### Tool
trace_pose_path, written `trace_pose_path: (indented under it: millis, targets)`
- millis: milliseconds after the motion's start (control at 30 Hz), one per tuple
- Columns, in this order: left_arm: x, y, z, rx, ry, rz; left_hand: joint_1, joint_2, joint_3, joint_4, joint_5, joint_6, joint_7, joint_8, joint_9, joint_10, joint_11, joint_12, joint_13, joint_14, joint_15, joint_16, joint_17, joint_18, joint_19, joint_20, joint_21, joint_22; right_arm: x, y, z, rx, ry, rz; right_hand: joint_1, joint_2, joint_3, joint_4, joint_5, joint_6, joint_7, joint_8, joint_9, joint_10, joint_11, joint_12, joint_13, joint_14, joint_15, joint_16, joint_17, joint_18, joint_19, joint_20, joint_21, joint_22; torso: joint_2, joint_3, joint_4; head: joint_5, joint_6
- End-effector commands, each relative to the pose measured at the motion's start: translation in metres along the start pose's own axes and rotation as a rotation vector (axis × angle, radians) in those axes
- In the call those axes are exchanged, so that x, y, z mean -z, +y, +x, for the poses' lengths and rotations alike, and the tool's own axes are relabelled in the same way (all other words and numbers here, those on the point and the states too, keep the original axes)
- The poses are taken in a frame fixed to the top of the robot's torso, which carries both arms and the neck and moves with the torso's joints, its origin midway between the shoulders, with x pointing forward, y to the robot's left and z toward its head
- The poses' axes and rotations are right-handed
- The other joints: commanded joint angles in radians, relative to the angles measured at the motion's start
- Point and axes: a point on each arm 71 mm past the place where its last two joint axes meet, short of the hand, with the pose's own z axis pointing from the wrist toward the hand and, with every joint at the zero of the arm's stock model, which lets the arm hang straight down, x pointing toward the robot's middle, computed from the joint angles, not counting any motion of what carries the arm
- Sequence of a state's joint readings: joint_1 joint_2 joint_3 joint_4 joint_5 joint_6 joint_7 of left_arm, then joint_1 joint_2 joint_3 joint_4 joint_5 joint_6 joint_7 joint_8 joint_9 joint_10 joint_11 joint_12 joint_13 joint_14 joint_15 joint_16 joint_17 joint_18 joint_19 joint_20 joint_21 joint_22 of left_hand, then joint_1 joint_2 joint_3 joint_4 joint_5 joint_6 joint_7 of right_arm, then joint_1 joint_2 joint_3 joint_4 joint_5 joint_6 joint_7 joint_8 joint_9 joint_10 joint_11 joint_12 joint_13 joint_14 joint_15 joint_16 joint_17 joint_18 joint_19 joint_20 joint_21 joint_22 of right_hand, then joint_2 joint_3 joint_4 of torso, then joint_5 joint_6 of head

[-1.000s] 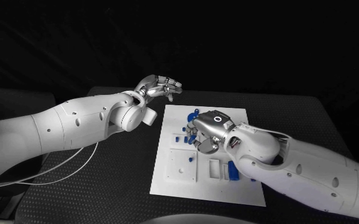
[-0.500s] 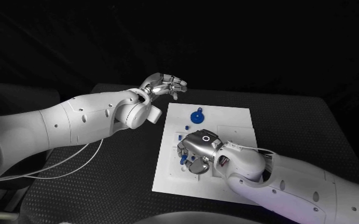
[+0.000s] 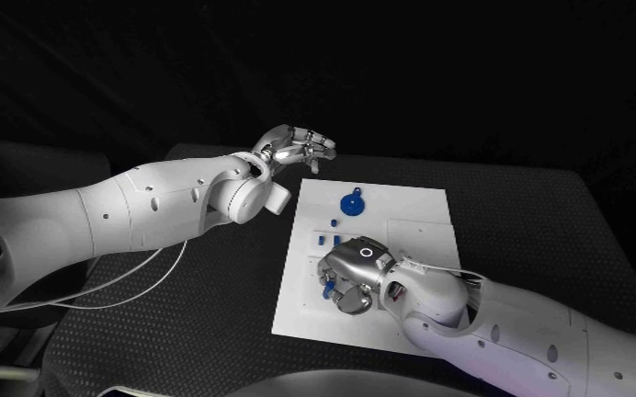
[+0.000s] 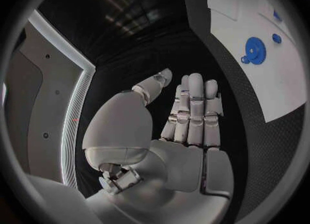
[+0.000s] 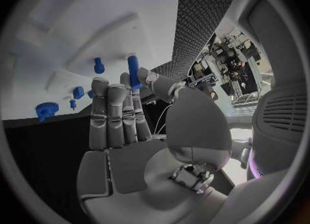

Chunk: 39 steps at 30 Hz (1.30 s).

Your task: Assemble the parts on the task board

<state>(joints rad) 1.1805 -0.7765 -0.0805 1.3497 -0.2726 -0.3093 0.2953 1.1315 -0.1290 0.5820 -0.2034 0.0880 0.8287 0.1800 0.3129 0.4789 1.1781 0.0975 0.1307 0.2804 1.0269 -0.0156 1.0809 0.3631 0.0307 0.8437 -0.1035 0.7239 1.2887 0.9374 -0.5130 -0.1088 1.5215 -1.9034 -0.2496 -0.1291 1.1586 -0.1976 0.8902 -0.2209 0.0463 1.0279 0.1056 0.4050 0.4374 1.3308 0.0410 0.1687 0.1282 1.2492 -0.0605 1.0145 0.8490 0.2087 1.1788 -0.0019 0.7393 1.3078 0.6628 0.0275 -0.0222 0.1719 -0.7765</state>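
Pinching a blue peg between thumb and fingertips of the right hand over the task board, needing upright, slow lowering; left hand hovering off-board, fingers pressed together, empty.

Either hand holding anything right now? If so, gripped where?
The right hand pinches a blue peg by its upper end between thumb and fingertip over the task board. The left hand holds nothing, fingers straight.
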Motion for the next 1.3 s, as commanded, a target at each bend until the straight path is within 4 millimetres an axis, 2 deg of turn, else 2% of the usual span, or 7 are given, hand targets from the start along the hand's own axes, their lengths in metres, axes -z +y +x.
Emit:
trace_pose_path:
  millis: [33,700,1100,1300]
  targets:
    - [-0.001,-0.002,0.002,0.009,0.014,0.008,-0.009,0.001,-0.003,0.002,0.004,-0.006,0.001,-0.006,0.001,-0.002,0.001,0.001,0.000,-0.001,0.006,-0.006,0.001,0.017,0.003,-0.005,-0.007,0.001,-0.001,0.002,0.001,0.014,0.013,-0.015,0.007,0.008,0.006,-0.002,0.002,0.007,-0.001,0.004,0.001,0.004,0.000,0.006,0.029,-0.001,-0.009,0.001,0.002,0.053,0.001,-0.005,0.004,0.020,0.000,0.0000,-0.0001,0.000,-0.001]
    - [0.000,-0.002,0.001,0.008,0.012,0.007,-0.009,0.002,-0.003,0.002,0.004,-0.007,0.001,-0.006,0.002,-0.002,0.001,0.001,0.000,-0.002,0.006,-0.006,0.002,0.017,0.004,-0.005,-0.008,0.002,0.001,-0.003,0.009,0.072,0.063,0.000,0.006,0.009,0.006,-0.005,0.002,0.007,-0.001,0.003,0.001,0.004,0.000,0.006,0.029,0.000,-0.009,0.001,0.003,0.053,0.001,-0.005,0.005,0.020,0.000,-0.0014,0.0007,0.000,-0.006]
    - [-0.001,-0.002,0.003,0.010,0.017,0.007,-0.010,0.002,-0.003,0.003,0.004,-0.007,0.001,-0.006,0.002,-0.003,0.001,0.002,0.000,-0.002,0.006,-0.006,0.002,0.017,0.004,-0.005,-0.008,0.002,-0.006,0.012,0.014,0.079,0.070,-0.035,0.005,0.009,0.006,-0.006,0.002,0.008,-0.001,0.003,0.001,0.004,0.000,0.005,0.030,0.000,-0.009,0.000,0.004,0.053,0.000,-0.005,0.006,0.020,0.000,-0.0009,0.0015,-0.003,-0.004]
    - [-0.001,-0.002,0.003,0.010,0.019,0.007,-0.010,0.002,-0.003,0.003,0.004,-0.007,0.001,-0.007,0.002,-0.003,0.001,0.002,0.000,-0.002,0.006,-0.006,0.002,0.017,0.004,-0.005,-0.008,0.002,-0.006,0.012,0.018,0.082,0.083,-0.034,0.003,0.009,0.006,-0.007,0.002,0.007,-0.001,0.003,0.001,0.004,0.000,0.005,0.030,0.000,-0.009,0.000,0.005,0.053,-0.001,-0.005,0.006,0.020,0.000,-0.0010,0.0015,-0.003,-0.005]
